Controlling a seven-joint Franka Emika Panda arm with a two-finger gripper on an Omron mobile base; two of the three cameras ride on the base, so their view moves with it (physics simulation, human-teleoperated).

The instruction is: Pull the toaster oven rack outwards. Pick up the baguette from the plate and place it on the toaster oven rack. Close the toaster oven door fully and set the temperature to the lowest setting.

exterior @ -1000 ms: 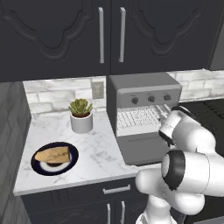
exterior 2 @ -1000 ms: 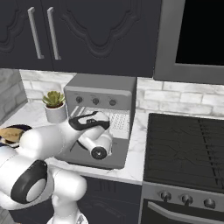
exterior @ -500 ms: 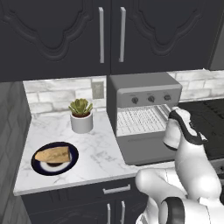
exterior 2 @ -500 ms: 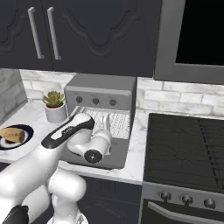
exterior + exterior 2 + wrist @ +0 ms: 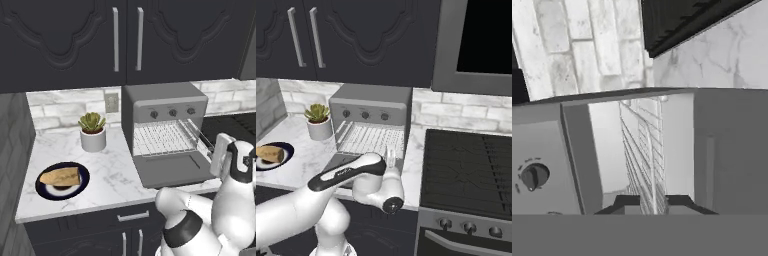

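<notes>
On the marble counter (image 5: 115, 172), against the brick backsplash, the toaster oven (image 5: 165, 102) is seen with its toaster oven door (image 5: 172, 169) folded down flat in front of it. Inside the oven's mouth the toaster oven rack (image 5: 162, 139) is seen as a pale wire grid, its front edge reaching out past the oven's opening, above the lowered door. At the right-hand front corner of the oven the gripper (image 5: 647, 204) is placed, with the rack's front wires running between its two dark fingertips (image 5: 626, 202); the jaws are drawn close on either side of those wires, but whether the wire is actually pinched cannot be told. One round knob (image 5: 533, 176) of the oven's front panel is seen close beside the hand. To the left of the oven a small succulent in a white pot (image 5: 92, 132) is set near the wall. Farther left of the oven and nearer the counter's front edge, well apart from it, the baguette (image 5: 61, 176) is lying on the plate (image 5: 83, 181).
</notes>
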